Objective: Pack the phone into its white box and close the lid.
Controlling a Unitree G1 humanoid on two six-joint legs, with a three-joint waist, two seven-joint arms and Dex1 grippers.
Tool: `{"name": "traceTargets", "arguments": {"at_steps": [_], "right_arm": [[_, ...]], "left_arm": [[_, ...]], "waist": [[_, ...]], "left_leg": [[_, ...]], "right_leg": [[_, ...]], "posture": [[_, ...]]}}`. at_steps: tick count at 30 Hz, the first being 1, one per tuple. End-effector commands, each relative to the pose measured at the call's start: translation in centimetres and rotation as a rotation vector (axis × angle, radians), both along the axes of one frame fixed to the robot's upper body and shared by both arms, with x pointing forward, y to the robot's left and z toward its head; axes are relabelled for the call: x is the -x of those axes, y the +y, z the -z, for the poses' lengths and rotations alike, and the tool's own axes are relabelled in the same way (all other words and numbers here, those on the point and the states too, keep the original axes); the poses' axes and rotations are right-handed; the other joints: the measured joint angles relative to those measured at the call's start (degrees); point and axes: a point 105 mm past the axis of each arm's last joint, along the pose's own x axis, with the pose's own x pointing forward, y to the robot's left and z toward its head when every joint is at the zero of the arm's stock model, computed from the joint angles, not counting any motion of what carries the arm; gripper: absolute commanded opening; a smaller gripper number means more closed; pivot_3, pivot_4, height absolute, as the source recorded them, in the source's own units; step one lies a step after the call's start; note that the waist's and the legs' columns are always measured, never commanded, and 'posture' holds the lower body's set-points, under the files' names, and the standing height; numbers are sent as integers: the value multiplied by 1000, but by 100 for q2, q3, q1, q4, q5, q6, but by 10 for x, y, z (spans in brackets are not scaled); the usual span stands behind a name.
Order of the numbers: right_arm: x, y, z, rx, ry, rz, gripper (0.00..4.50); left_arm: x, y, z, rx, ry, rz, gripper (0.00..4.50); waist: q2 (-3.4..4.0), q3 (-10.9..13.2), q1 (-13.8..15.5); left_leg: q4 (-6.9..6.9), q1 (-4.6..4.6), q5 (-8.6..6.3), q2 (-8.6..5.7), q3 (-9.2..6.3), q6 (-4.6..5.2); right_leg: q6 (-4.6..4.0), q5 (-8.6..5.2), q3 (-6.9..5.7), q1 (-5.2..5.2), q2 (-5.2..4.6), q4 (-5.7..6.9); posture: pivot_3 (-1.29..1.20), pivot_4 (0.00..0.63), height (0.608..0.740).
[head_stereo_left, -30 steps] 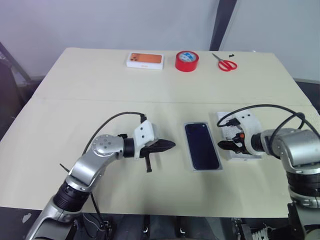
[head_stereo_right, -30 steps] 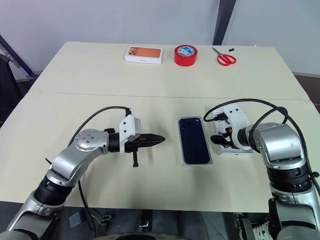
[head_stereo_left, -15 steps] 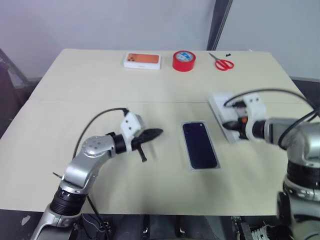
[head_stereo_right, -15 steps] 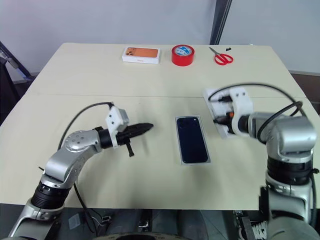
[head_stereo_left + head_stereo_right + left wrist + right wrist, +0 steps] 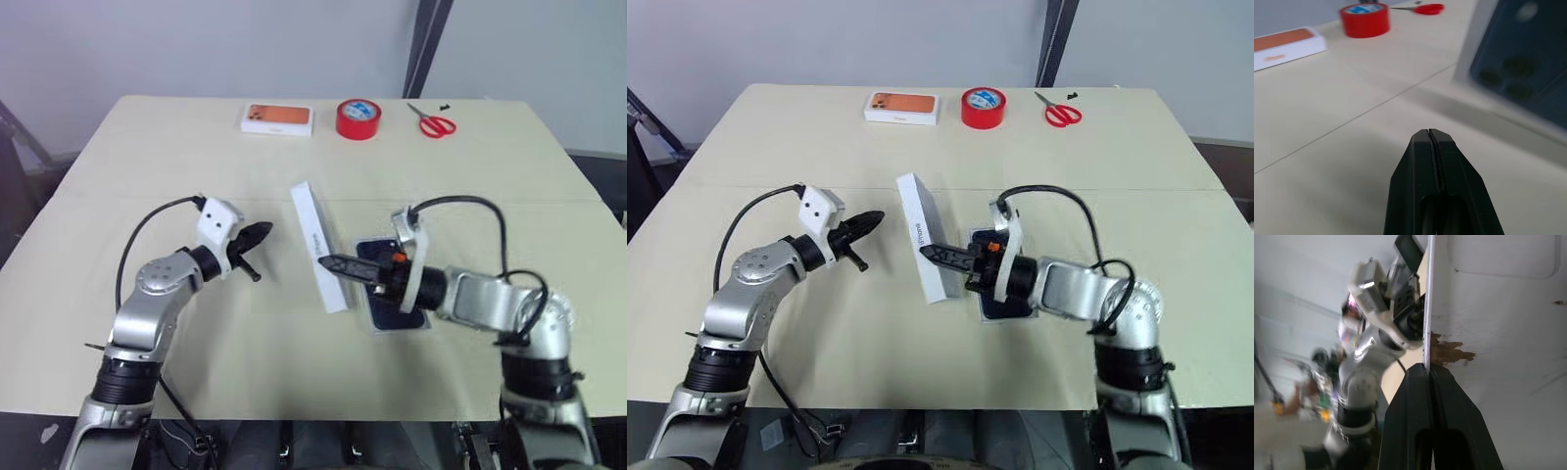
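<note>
Over on the left, the left gripper (image 5: 259, 233) hovers above the beige bench (image 5: 147, 147), its black fingers pressed together on nothing, pointing toward the middle of the scene.

Centre stage now: a shallow white rectangular cardboard piece (image 5: 319, 247) stands up on edge, tilted, one long edge low near the bench. The left wrist view shows a dark blue phone printed on its outer face, so I read this as the lid. The right gripper (image 5: 333, 264) has its fingers pinched on the lid's thin side wall, right at a spot where the cardboard looks torn and brown in the right wrist view.

Just right of that, the slim dark navy-blue glossy phone (image 5: 388, 311) lies flat in the shallow white box tray (image 5: 372, 328), partly hidden under the right arm. Phone packed, I'd say; the lid is not yet on.

Here's the danger. That pinch is on one thin wall only, at an already frayed point, so the lid could pivot, slip out or tear further as it is swung over. If it comes down skewed, a rim could catch the tray's edge and shove tray and phone across the bench. The left gripper is well placed to steady it, but closed fingers could just as easily knock it.
</note>
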Motion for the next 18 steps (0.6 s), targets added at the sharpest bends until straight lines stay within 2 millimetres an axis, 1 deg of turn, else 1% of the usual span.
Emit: {"name": "traceTargets", "arguments": {"at_steps": [1, 2, 3, 5, 7, 8, 9, 11, 14, 16, 17, 18], "right_arm": [[-5, -10, 0, 8, 48, 132, 590], [-8, -13, -2, 19, 41, 150, 911], [-11, -16, -5, 28, 30, 164, 1368], [-15, -24, -12, 73, -16, 162, 2460], [-17, -40, -18, 216, -91, 120, 3515], [-19, -52, -22, 324, -128, 110, 4000], [-20, -63, -26, 415, -153, 110, 4000], [-25, -79, -32, 537, -194, 122, 4000], [-34, -98, -32, 776, -316, 140, 4000], [-38, -106, -27, 898, -373, 137, 3470], [-41, -111, -24, 970, -412, 130, 3098], [-42, -115, -20, 1050, -454, 116, 2593]], "left_arm": [[17, -33, 0, -35, -1, 166, 0], [22, -42, 3, -46, 1, 207, 0], [25, -48, 4, -54, 1, 238, 0], [27, -61, 6, -64, 0, 272, 0], [26, -72, 4, -57, -3, 298, 0], [26, -79, 3, -54, -9, 314, 0], [25, -85, 2, -51, -12, 327, 0], [25, -95, 1, -53, -17, 350, 0], [27, -111, 2, -58, -21, 394, 0], [27, -115, 0, -50, -26, 402, 0], [25, -116, -3, -32, -24, 392, 0], [22, -115, -8, 1, -16, 371, 0]], "waist": [[1, 0, -7], [1, 0, -9], [1, 0, -16], [6, 2, -18], [7, 3, -9], [8, 4, 17], [7, 4, 27], [2, 2, 32], [2, 2, 21], [3, 1, 12], [3, 1, 9], [5, 1, 9]], "left_leg": [[0, 0, 0, 0, 1, 0], [0, 0, 0, 0, 2, 0], [0, 0, 0, -1, 3, 0], [-1, 1, 0, 4, 3, 1], [-1, 1, 0, 7, 2, 1], [-1, 1, 0, 6, 3, 2], [1, -2, -1, 5, 3, 6], [1, -3, -2, 3, 5, 14], [-5, -3, -3, 10, 4, 15], [-5, -4, -3, 14, 5, 15], [-5, -4, -3, 16, 5, 15], [-5, -4, -3, 18, 5, 15]], "right_leg": [[0, 0, 2, -1, 0, 1], [0, 0, 3, -1, 0, 0], [0, 0, 4, -2, 0, 0], [0, 0, 4, -4, 4, 1], [0, 0, 4, -5, 8, 2], [0, 0, 5, -5, 8, 1], [0, -1, 4, -4, 6, -1], [-1, -1, 4, -2, 3, -7], [0, -1, 4, 1, 11, -21], [1, -1, 5, 1, 17, -24], [1, -1, 5, 0, 17, -24], [1, -1, 5, 0, 18, -24]], "posture": [[0, 150, 719], [0, 150, 719], [0, 150, 719], [0, 150, 719], [0, 150, 719], [0, 150, 719], [0, 150, 719], [0, 150, 719], [0, 150, 719], [0, 150, 719], [0, 150, 719], [0, 150, 719]]}}
